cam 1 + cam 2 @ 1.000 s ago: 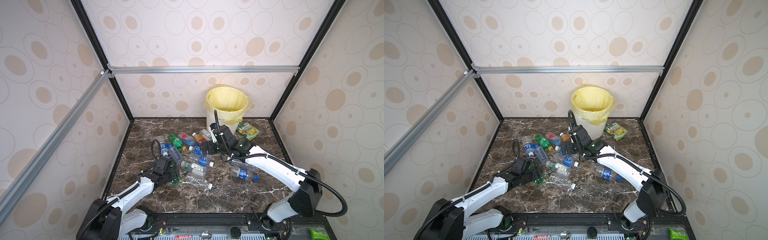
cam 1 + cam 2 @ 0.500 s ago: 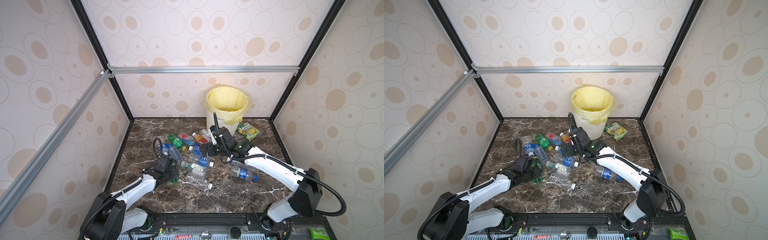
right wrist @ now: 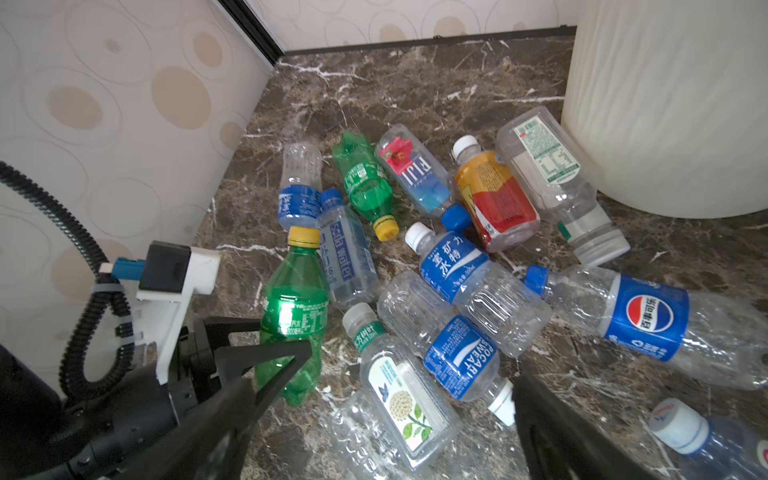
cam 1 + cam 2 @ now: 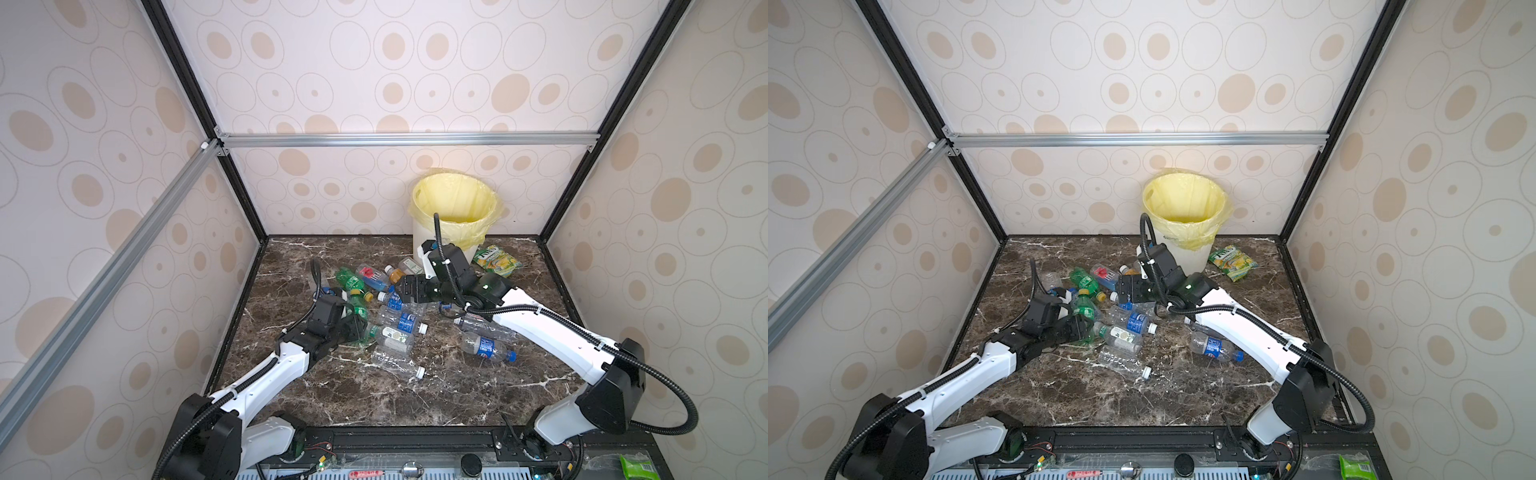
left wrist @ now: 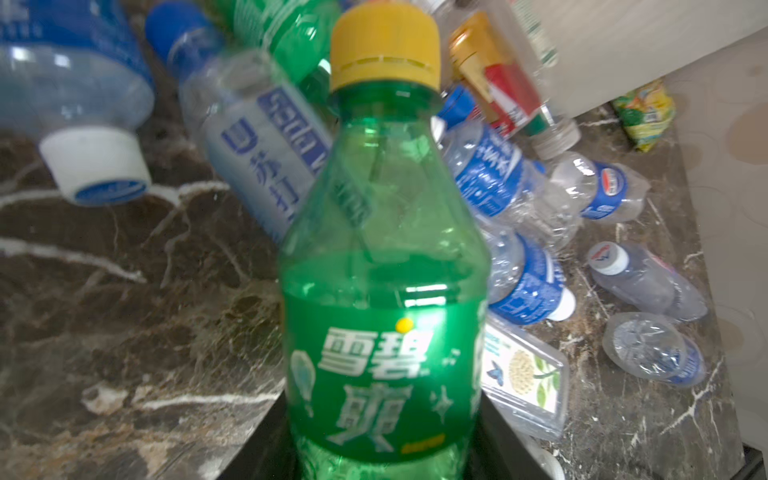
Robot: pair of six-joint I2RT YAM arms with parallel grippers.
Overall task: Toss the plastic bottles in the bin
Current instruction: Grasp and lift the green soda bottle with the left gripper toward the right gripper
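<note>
Several plastic bottles lie in a heap on the marble floor. My left gripper [image 4: 356, 326] [image 5: 382, 449] is shut on a green bottle [image 5: 384, 266] [image 3: 291, 307] [image 4: 1084, 309] with a yellow cap, its jaws pressed against both sides of the lower body. The bottle is now off the floor at the heap's left edge. My right gripper [image 4: 409, 291] [image 3: 382, 432] hovers wide open over the heap's far side, above a clear bottle with a flower label [image 3: 405, 399] and a blue-labelled one [image 3: 461, 357]. The bin [image 4: 465, 241] [image 4: 1187, 257] stands behind the right wrist, at the back wall.
A green-yellow snack packet [image 4: 496, 259] lies right of the bin. A clear Pepsi bottle [image 4: 486, 347] [image 3: 648, 320] lies beside the right forearm, and an orange-red bottle [image 3: 498, 203] lies near the bin's base. The side walls close in on the floor.
The left gripper has pushed forward and closed its jaws around the green bottle. The right gripper has barely moved above the heap and stays open.
</note>
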